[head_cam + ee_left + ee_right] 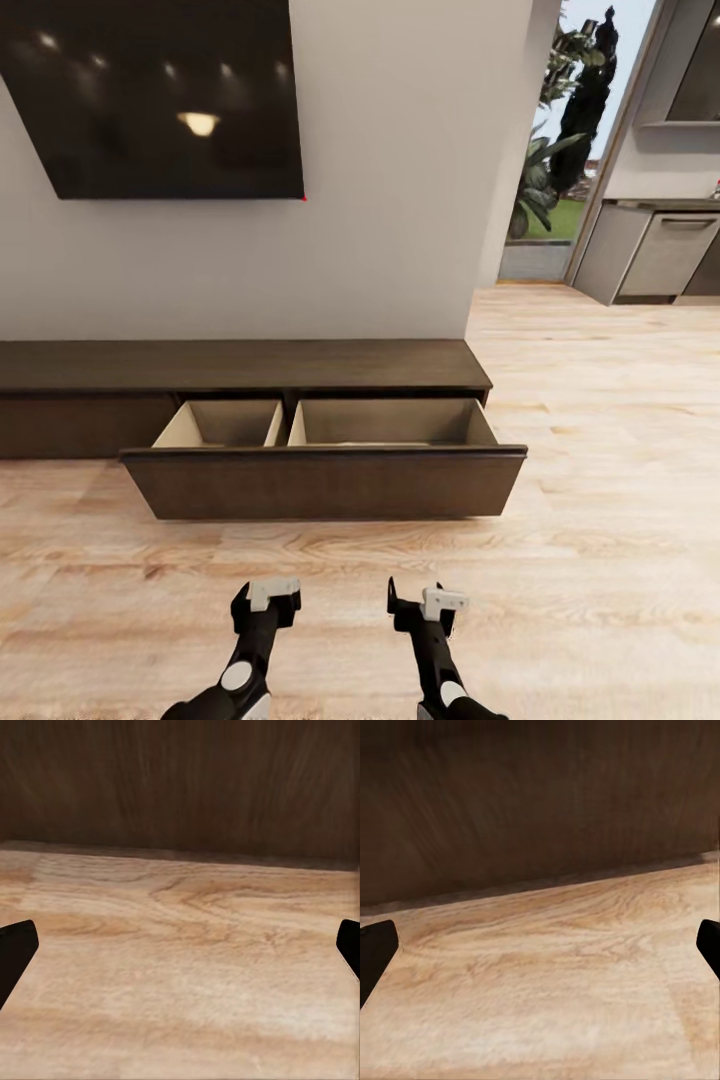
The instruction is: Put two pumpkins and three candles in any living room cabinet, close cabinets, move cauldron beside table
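Observation:
The long low dark-brown cabinet (240, 365) runs along the wall under a black screen. One wide drawer (325, 482) stands pulled out, showing two pale beige compartments; its tall front hides their floors. My left gripper (268, 598) and right gripper (428, 603) hang low over the wood floor a short way in front of that drawer. Both are open with nothing between the fingers. In the left wrist view the left gripper (180, 952) faces the dark drawer front (180, 787). The right gripper (540, 952) faces that same brown front (532, 810) across a strip of floor.
A wall-mounted black screen (160, 95) hangs above the cabinet. To the right the wall ends at a doorway with plants outside (560, 130). Grey kitchen cabinets (665, 255) stand at the far right. Pale wood floor (600, 450) stretches to the right of the drawer.

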